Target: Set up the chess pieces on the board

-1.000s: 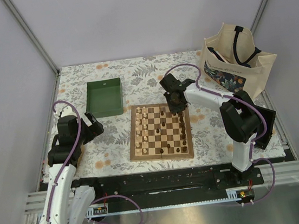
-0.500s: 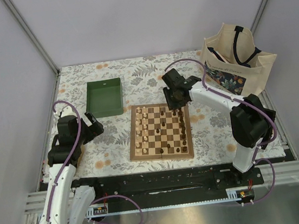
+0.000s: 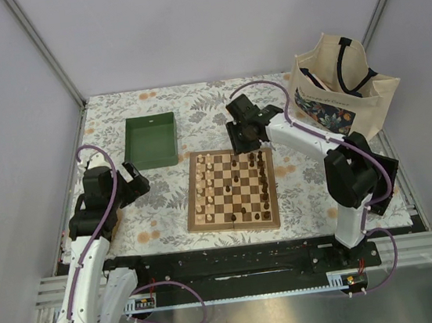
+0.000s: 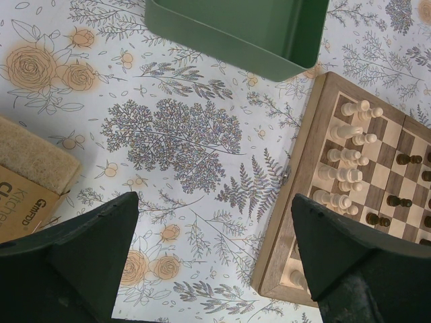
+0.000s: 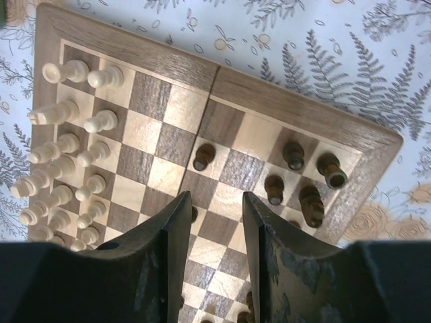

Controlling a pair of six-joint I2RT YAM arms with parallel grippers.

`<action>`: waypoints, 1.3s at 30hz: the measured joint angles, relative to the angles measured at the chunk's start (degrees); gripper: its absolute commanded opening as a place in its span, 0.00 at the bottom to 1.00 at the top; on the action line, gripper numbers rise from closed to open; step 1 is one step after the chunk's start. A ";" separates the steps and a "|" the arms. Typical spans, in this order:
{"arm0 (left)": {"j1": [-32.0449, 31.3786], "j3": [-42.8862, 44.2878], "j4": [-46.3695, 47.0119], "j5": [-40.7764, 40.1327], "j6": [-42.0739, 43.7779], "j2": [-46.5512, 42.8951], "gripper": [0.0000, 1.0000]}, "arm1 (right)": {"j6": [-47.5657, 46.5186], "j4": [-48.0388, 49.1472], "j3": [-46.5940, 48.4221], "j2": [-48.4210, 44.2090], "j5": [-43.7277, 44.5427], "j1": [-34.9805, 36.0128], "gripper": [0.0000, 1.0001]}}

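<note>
Two tidy files of pale chess pieces (image 5: 67, 158) stand along the left side of the board (image 5: 289, 111), so that army looks finished and the dark chess pieces (image 5: 293, 156) are the work in hand. Several of them cluster near the board's far right corner. In the top view others line its right edge, and a few sit loose on its middle squares. My right end effector (image 5: 217, 200) hangs over the board's far half, close to the centre fold. Its jaws are parted by a narrow gap with bare squares showing through, and nothing is held. One dark pawn (image 5: 202, 156) stands on the board just beyond my fingertips. Another peeps out from behind my left finger, too hidden to say whether it touches. My left end effector (image 4: 214, 208) is off the board's left side, over the table (image 4: 175, 134), jaws wide and empty. I judge that I am between pieces in setting up the dark side. The next move, as I see it, calls for centring over a stray dark pawn and descending straight so neither finger clips a neighbour. I would then close low on its stem and carry it to a free square in the second file from the board's right edge. The crowded far right corner is where I could topple something.
</note>
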 measured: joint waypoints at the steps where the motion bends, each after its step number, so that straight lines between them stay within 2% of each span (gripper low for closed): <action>1: 0.02 0.00 0.00 0.00 0.00 -0.02 0.99 | 0.00 0.02 0.74 0.79 -0.17 0.15 0.46; 14: 0.02 0.00 0.00 0.00 0.00 -0.02 0.99 | 0.00 -1.31 6.03 8.00 -0.63 1.97 0.46; 39: 0.02 0.00 0.00 0.00 0.00 -0.02 0.99 | 0.33 -2.99 8.07 12.09 -0.02 2.14 0.29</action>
